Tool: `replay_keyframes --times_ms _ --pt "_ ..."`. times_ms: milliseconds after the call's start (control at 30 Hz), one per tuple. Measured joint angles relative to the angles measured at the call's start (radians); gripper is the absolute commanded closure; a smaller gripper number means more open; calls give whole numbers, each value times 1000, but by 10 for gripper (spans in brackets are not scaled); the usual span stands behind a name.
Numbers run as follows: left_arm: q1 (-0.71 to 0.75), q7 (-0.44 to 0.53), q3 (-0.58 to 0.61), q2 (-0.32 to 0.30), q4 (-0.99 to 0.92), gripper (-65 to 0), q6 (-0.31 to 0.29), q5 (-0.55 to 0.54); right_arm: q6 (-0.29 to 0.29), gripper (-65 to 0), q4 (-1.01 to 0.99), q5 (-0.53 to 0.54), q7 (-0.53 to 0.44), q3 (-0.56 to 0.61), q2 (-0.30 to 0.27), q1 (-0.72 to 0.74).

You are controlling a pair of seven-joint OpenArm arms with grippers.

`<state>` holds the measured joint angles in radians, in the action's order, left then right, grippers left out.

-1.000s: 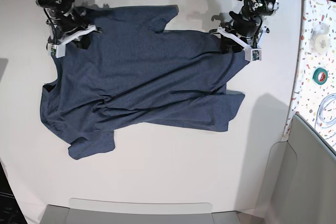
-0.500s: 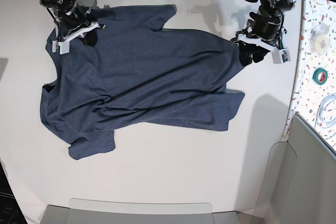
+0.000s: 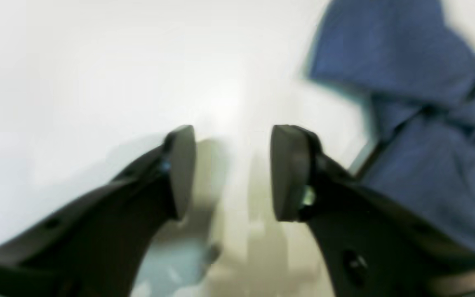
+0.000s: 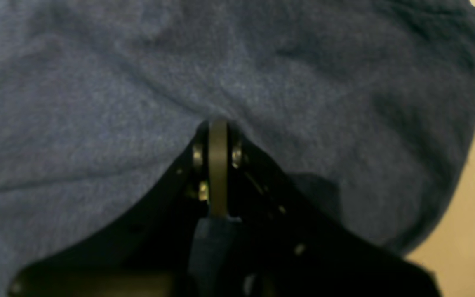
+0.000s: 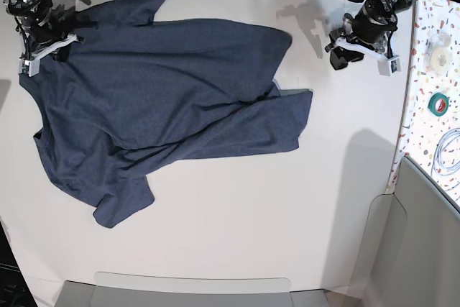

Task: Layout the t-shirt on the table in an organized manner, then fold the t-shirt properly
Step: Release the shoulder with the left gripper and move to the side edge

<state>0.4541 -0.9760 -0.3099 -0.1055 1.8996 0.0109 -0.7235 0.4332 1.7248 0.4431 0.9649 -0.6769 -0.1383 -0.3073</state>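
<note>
Spreading goes best, I judge, if the clamped corner is drawn slowly outward so the navy t-shirt lies flat on the white table; the left gripper hangs over bare table, jaws apart, empty; the right gripper, at the far corner, pinches the shirt's fabric.

light: bright, even | wrist views: blurred | glare: table

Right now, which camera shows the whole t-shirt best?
The base view: the t-shirt is spread across the white table partly bunched and folded, with most of its edge visible. The right wrist view shows only close-up blue fabric pinched in the shut right gripper. The left wrist view shows a blurry corner beside the open left gripper.
</note>
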Motion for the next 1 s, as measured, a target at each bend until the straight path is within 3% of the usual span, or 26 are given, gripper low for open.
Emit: replay_keyframes --times_ms 167,367,500,633,833,1000 --pt "-50 -45 -5 -10 -137 -330 -23 -216 -4 0 1 -2 -5 3 4 0" --pt "-52 -74 -3 -59 -234 -320 -41 -399 -4 0 1 -3 -5 3 5 0" --pt "-77 -105 -2 -64 -236 -320 -33 -422 -5 0 1 -2 -9 4 6 -3" --pt "-139 -205 -1 -61 -241 -320 -18 -430 -5 0 1 0 -9 5 6 -6" --pt "-201 -233 2 -21 -250 -320 1 -413 -6 0 3 5 -17 5 6 -17" --pt "-253 -229 3 -25 -251 -320 103 -391 -6 0 3 5 -17 5 6 -17"
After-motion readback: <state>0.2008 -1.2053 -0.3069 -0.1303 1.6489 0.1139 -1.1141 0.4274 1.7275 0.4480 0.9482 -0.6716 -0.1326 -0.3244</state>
